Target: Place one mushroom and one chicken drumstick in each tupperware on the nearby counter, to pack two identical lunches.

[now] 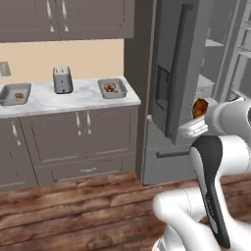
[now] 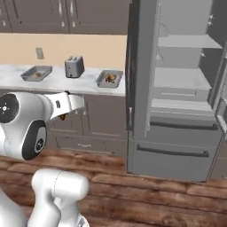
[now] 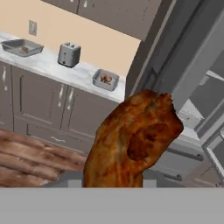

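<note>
Beside the fridge (image 1: 186, 73), the gripper (image 3: 113, 181) is closed around a chicken drumstick (image 3: 131, 140); no writing is readable.

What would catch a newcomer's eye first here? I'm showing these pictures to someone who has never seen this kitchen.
First, the reddish-brown chicken drumstick, held up in the gripper in front of the open grey fridge. Then the white marble counter to the left, with a silver toaster standing between two grey tupperware trays, the left tupperware and the right tupperware, each already holding some brownish food.
</note>
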Controlling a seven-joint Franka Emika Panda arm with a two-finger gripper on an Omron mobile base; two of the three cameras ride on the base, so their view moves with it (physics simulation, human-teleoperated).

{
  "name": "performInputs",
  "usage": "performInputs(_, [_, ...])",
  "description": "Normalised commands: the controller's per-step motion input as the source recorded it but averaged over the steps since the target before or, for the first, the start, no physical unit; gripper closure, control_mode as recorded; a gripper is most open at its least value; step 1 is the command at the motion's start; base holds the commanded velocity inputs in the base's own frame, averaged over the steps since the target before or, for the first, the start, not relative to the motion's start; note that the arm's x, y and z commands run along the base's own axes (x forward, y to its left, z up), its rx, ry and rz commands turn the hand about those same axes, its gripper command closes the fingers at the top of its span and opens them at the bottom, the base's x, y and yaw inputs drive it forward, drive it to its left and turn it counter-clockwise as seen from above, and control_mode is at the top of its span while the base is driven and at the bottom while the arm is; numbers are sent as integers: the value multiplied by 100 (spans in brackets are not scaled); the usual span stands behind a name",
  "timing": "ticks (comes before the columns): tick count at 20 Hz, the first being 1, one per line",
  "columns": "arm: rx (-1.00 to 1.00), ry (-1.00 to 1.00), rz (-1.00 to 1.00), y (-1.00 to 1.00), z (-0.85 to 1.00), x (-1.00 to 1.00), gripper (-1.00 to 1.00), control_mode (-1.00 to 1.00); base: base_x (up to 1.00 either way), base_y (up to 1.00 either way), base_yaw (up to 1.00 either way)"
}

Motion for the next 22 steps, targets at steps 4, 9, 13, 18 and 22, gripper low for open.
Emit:
performInputs(4, [0, 0, 0, 0, 0, 0, 100, 100, -13, 100, -13])
performInputs(9, [0, 0, 0, 0, 0, 0, 100, 100, -1, 100, -12])
performInputs(13, [0, 0, 0, 0, 0, 0, 100, 100, 3, 100, -1])
performInputs(18, [0, 0, 0, 0, 0, 0, 100, 100, 24, 100, 1])
performInputs(22, [0, 0, 0, 0, 0, 0, 100, 100, 74, 55, 9])
